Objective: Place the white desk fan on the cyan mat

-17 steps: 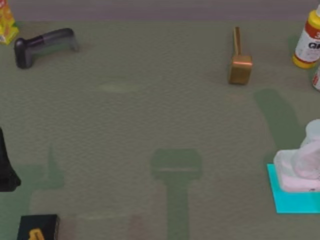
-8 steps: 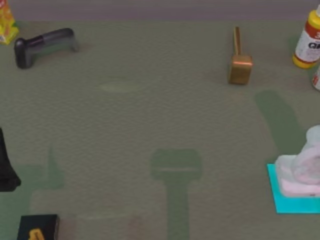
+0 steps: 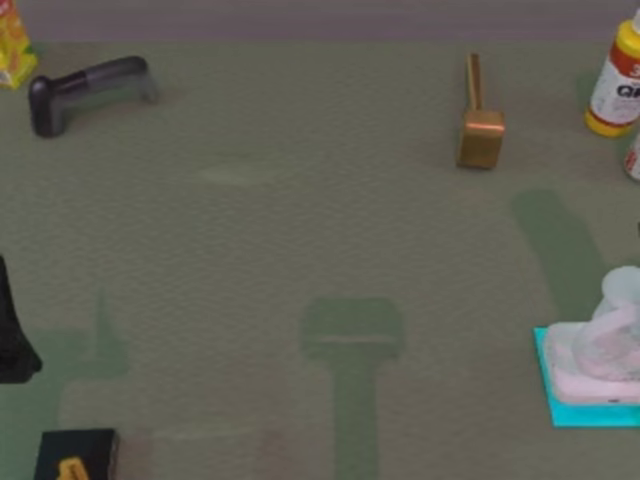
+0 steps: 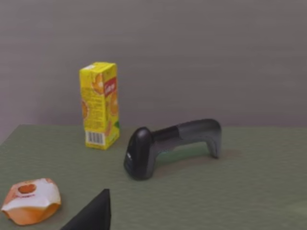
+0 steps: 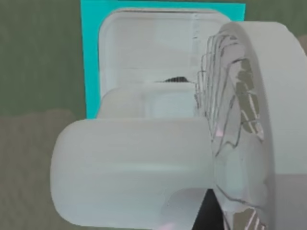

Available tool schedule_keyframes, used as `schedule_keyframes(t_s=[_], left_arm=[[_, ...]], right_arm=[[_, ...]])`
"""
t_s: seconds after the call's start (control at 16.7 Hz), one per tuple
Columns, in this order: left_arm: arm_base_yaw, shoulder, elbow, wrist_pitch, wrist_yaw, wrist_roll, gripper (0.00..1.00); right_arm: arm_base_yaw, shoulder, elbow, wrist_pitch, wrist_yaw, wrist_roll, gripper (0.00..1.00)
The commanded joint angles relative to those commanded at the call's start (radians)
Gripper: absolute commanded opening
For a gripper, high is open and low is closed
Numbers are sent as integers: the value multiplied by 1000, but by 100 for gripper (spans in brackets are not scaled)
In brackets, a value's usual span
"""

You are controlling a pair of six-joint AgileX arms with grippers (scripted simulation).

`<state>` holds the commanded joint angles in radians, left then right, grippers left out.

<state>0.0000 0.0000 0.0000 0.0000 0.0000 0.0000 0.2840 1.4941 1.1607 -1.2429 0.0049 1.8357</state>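
One white desk fan [image 3: 600, 345] stands on the cyan mat [image 3: 548, 385], a black claw finger visible at the fan

matte black left arm [image 3: 12, 335], angular casing

The white desk fan [image 3: 603, 345] stands upright at the table's right edge, its rounded square base resting on the cyan mat [image 3: 548, 388]. Its round wire-grille head and cylindrical motor housing rise above the base. The flat cyan mat shows as a thin border along the base's edges.
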Motion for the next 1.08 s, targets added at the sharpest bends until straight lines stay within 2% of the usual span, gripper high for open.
schedule_keyframes(t_s=[0.78,1.08], left_arm=[[0,0,0,0,0,0,100],[0,0,0,0,0,0,100]], right_arm=[[0,0,0,0,0,0,98],[0,0,0,0,0,0,100]])
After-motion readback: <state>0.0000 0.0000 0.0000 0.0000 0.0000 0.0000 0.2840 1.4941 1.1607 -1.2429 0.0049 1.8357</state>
